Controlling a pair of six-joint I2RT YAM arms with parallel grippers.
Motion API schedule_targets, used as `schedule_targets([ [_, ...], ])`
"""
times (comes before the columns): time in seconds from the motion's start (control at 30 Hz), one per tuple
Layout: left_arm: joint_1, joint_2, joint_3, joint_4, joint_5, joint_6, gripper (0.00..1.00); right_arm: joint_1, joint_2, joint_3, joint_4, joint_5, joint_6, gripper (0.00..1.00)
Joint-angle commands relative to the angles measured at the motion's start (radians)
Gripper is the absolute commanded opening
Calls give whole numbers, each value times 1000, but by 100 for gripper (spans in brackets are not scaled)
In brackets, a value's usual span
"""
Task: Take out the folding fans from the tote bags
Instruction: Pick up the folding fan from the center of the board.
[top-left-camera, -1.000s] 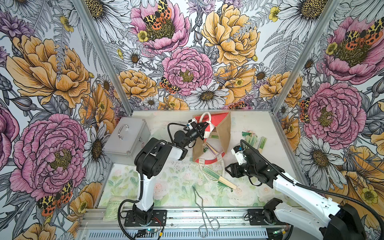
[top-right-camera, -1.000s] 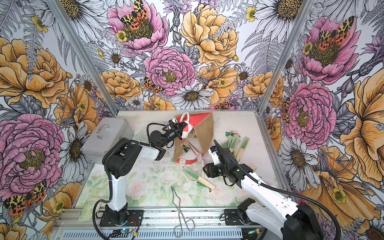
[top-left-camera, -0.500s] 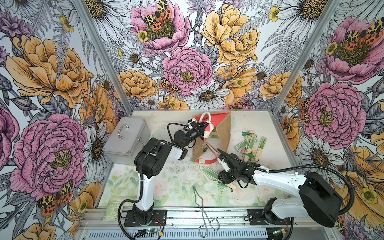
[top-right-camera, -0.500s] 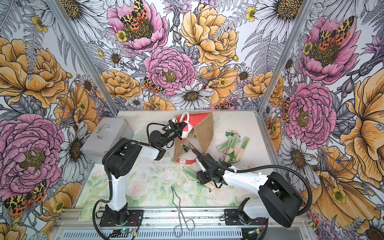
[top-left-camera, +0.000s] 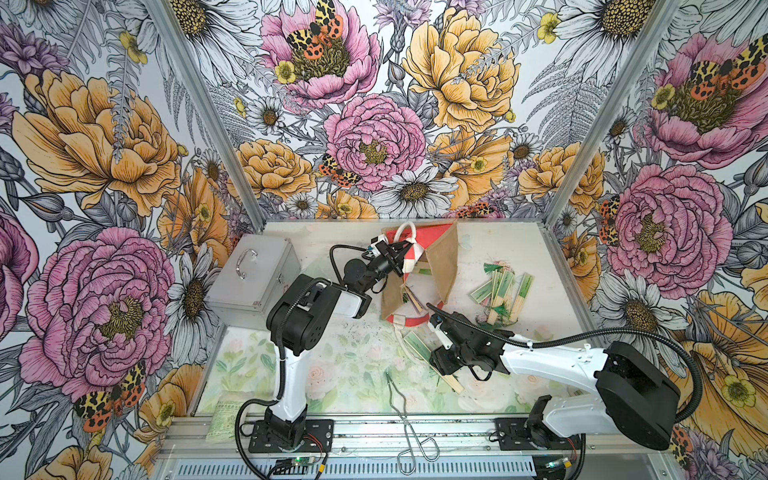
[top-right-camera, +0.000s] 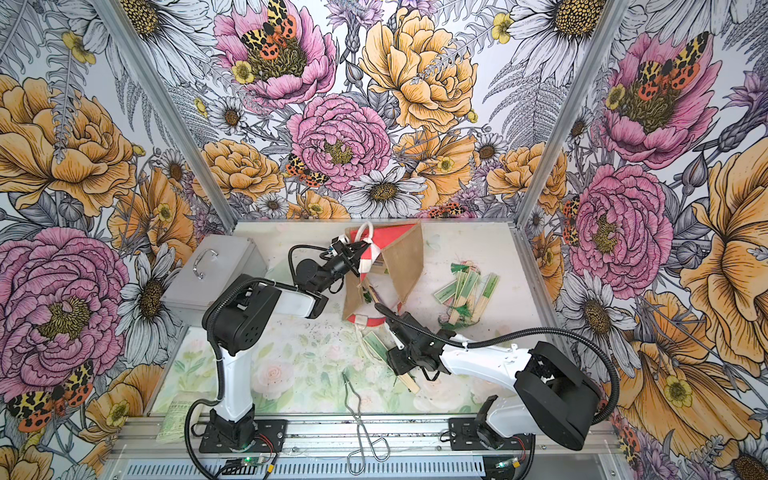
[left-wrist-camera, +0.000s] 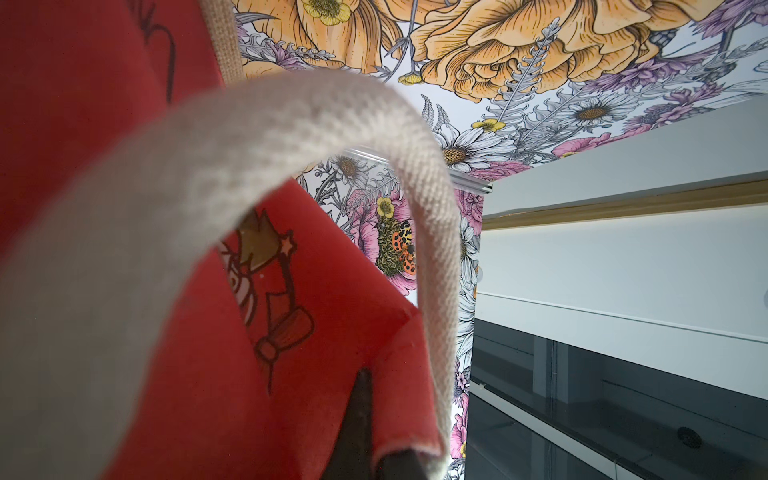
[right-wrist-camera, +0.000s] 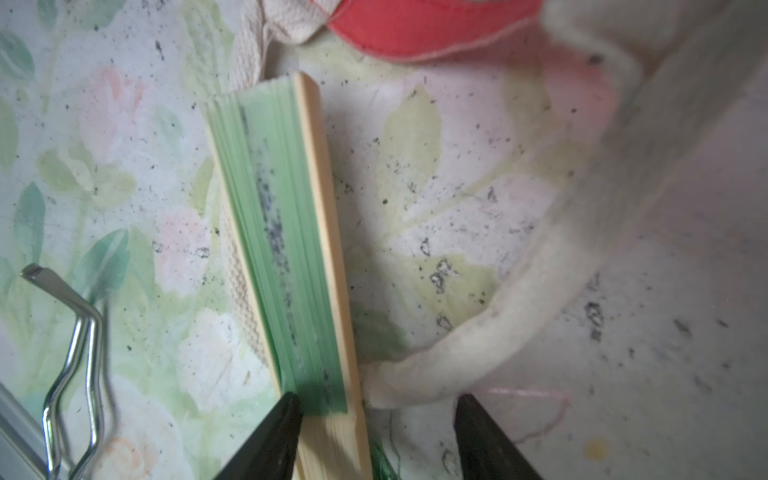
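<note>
Grey metal case (top-left-camera: 252, 277), wire tongs (top-left-camera: 406, 422).

Both top views are bright, evenly lit and sharp, with soft shadows and walls (top-left-camera: 124, 137) bowing at the edges. The left wrist view blurs the near bag (left-wrist-camera: 332, 324); the right wrist view is soft, its fan (right-wrist-camera: 286, 249) clearest.

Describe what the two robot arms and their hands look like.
Both the left arm and the right arm have white links between bulky black joint housings, on black base plates. A black ribbed cable hose loops along each. The left hand and the right hand are black, with tapered fingers.
</note>
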Motion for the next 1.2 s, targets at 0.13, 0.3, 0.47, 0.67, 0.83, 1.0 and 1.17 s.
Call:
schedule_targets([
  [0.13,22,0,13,10,-4,-126,0,22,-11,21,-15,-80,46,63],
  [0.3,25,5,16,10,-5,-126,0,50,-27,19,-20,-67,63,64],
  [0.47,25,5,19,11,-7,-126,0,66,-67,11,-25,-44,83,64],
  [0.67,20,2,30,10,-9,-126,0,87,1,26,-26,22,94,63],
  [0.83,20,-3,27,10,-10,-126,0,139,115,72,-29,107,106,58],
  [1.0,25,-3,21,11,-9,-126,0,172,154,92,-34,133,131,31],
  [1.17,39,-6,15,11,-6,-126,0,174,83,80,-40,118,141,13],
])
